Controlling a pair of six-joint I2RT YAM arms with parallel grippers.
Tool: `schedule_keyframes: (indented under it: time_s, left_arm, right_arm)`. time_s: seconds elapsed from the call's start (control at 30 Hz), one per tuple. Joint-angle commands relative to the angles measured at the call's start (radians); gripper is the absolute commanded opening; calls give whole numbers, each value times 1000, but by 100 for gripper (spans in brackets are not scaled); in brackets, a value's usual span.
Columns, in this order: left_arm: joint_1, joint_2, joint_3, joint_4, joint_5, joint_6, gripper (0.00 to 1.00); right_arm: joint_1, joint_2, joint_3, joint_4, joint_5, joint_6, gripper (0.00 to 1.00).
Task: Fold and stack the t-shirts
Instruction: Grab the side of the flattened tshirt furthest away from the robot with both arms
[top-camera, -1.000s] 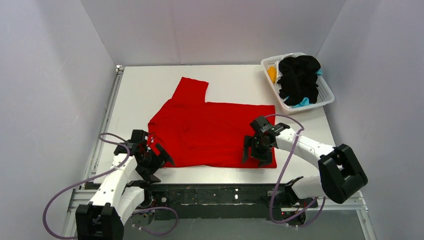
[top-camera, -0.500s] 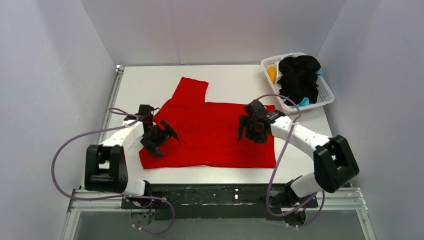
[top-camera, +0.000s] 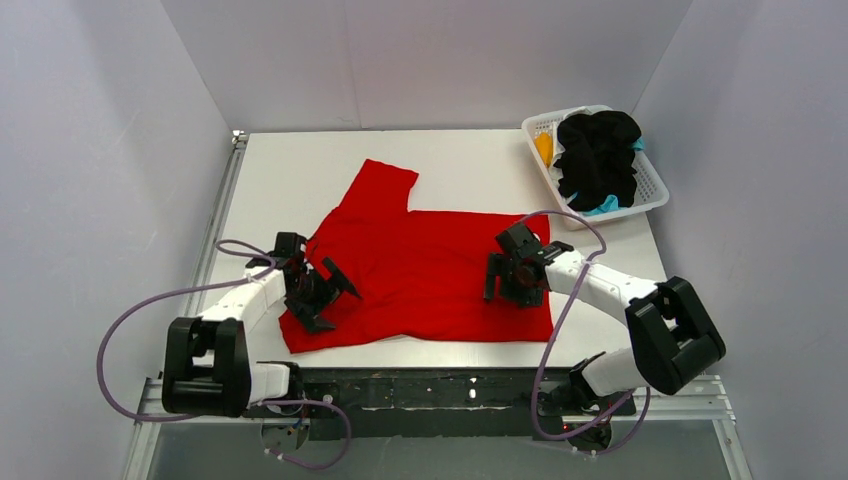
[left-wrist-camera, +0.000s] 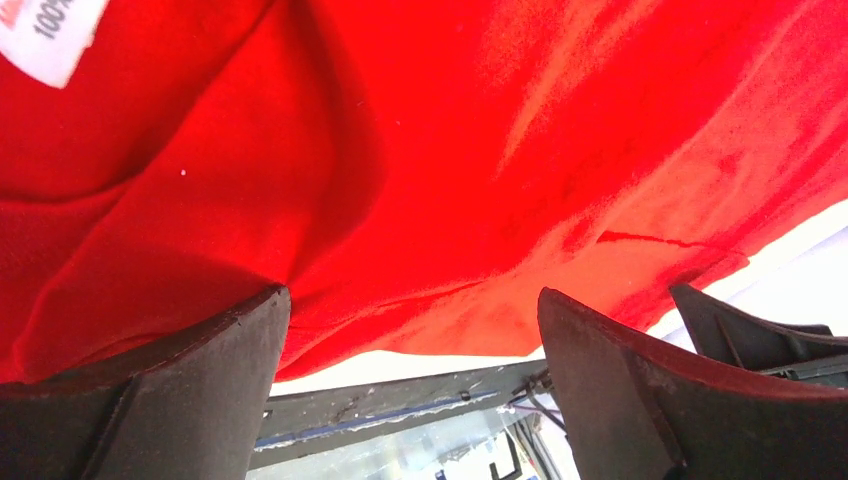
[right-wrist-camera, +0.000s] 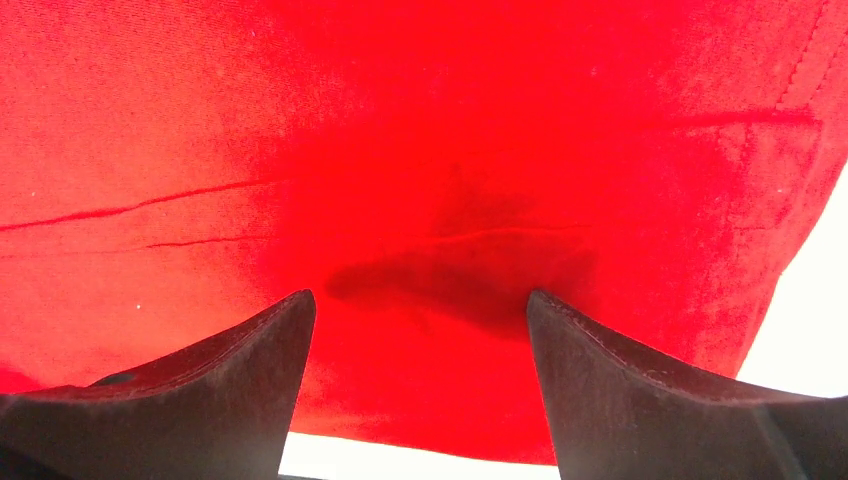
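What could go wrong, from the left: the left gripper (top-camera: 327, 298) stands spread and empty over the rumpled near-left part of the red t-shirt (top-camera: 430, 270); closing there, it may pinch a single layer or a bunched ridge, and the fold would pull crooked; the right gripper (top-camera: 510, 290), likewise spread and holding nothing, faces flat cloth that could slip from its jaws, so the two sides might lift unevenly. As to place: the shirt lies spread across the middle of the table (top-camera: 290, 170), one sleeve toward the far edge; its left part lies under the left jaws, its right part under the right jaws; the other t-shirts (top-camera: 598, 155) sit heaped in the basket (top-camera: 535, 125) at the far-right corner, well apart from both.
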Motion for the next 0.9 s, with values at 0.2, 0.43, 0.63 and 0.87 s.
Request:
schedule_keyframes:
  time_s: [0.2, 0.43, 0.63, 0.87]
  left_arm:
    - [-13, -175, -169, -407, -161, 29, 98]
    - [-13, -127, -86, -435, -246, 34, 98]
    - [-13, -64, -25, -357, -187, 58, 98]
    - [-13, 1, 49, -345, -169, 76, 98]
  right_arm:
    - [22, -89, -98, -143, -159, 43, 86]
    - [24, -125, -91, -228, -125, 99, 86]
    - [24, -121, -70, -195, -92, 98, 87]
    - [23, -62, -9, -194, -62, 81, 87]
